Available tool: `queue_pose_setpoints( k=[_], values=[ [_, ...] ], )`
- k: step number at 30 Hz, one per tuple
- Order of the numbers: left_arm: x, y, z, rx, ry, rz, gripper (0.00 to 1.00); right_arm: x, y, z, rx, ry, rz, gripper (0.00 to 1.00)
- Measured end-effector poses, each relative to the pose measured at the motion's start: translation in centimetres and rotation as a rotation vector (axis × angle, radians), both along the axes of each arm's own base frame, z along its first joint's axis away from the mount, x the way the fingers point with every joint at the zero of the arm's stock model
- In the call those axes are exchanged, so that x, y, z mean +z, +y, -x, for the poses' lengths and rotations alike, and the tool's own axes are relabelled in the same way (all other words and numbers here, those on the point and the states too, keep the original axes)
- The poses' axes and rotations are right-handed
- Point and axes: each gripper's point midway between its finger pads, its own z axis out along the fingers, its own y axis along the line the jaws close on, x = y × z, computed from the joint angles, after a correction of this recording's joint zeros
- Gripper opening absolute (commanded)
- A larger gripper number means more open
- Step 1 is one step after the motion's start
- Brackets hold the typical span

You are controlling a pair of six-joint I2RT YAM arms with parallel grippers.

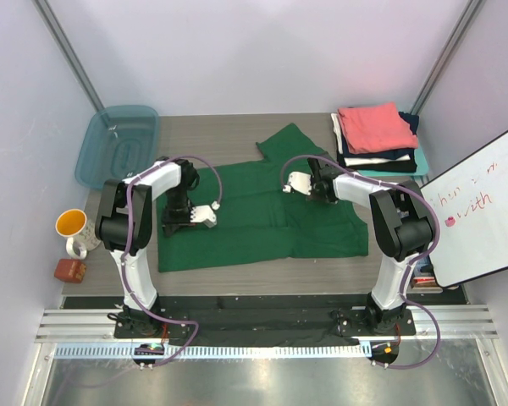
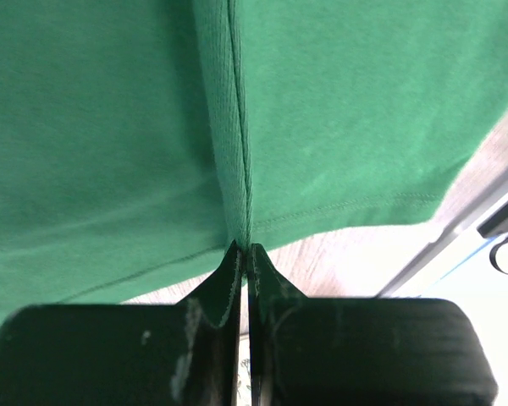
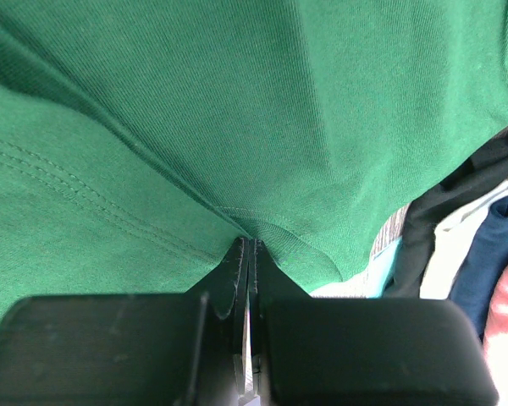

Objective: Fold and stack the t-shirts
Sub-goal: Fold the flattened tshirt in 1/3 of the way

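**A:** Where's the dark green t-shirt [image 1: 254, 216]?

**B:** Spread flat mid-table, left of the folded stack [image 1: 377, 139] in the far right corner.

**A:** And the pincers?

**B:** The left gripper [image 2: 244, 254] is clenched on a ridge of its cloth, and the right gripper [image 3: 250, 245] pinches it too.

**A:** Which step?

**B:** Starting a fold, I'd judge. Next, both grippers open and let go of the cloth.

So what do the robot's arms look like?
The left arm and right arm are white tubes with chunky black joints. A purple cable loops along each. The left gripper and right gripper end in black wedge-shaped fingers.
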Motion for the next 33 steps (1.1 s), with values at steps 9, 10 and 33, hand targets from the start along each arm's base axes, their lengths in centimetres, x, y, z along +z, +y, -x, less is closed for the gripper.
queue_pose_setpoints(
  k=[9, 10, 33],
  values=[
    [0.1, 1.0, 0.2, -0.020, 0.003, -0.054, 0.00, 0.0, 0.0, 0.0, 0.000, 0.000, 0.000, 0.03],
    [0.1, 1.1, 0.1, -0.022, 0.001, -0.060, 0.00, 0.0, 0.0, 0.0, 0.000, 0.000, 0.000, 0.03],
    [-0.8, 2.8, -1.2, -0.052, -0.027, -0.170, 0.14, 0.8, 0.6, -0.9, 0.006, -0.049, -0.026, 0.49]
  ],
)
